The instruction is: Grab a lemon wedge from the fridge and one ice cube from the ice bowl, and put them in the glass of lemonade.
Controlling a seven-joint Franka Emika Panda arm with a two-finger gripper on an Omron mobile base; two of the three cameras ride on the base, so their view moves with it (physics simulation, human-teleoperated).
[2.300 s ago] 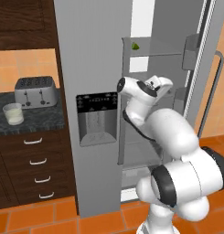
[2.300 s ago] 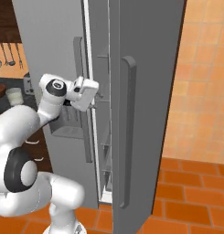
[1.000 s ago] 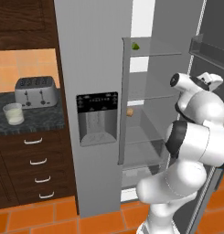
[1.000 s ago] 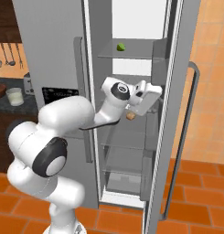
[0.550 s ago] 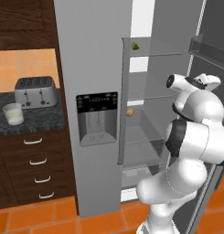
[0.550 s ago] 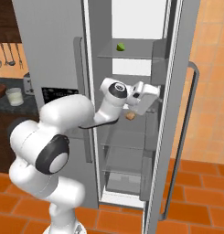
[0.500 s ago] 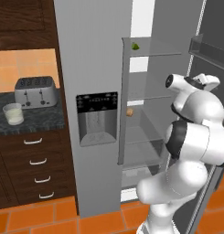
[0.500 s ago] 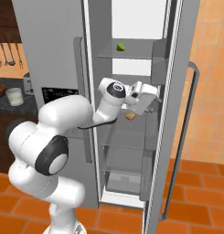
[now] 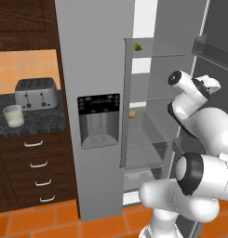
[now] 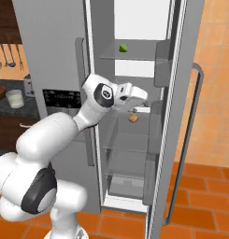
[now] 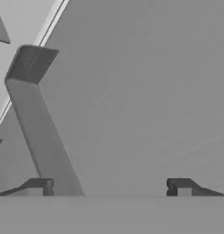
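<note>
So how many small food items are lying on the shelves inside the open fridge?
2: a lemon wedge on the top shelf, and a tan round item on a lower shelf. The arm may hide others.

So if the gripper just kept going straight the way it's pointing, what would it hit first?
Most likely the inner face of the open fridge door: the open gripper faces that flat grey panel, with a door bin beside its path. Depth is unclear.
</note>
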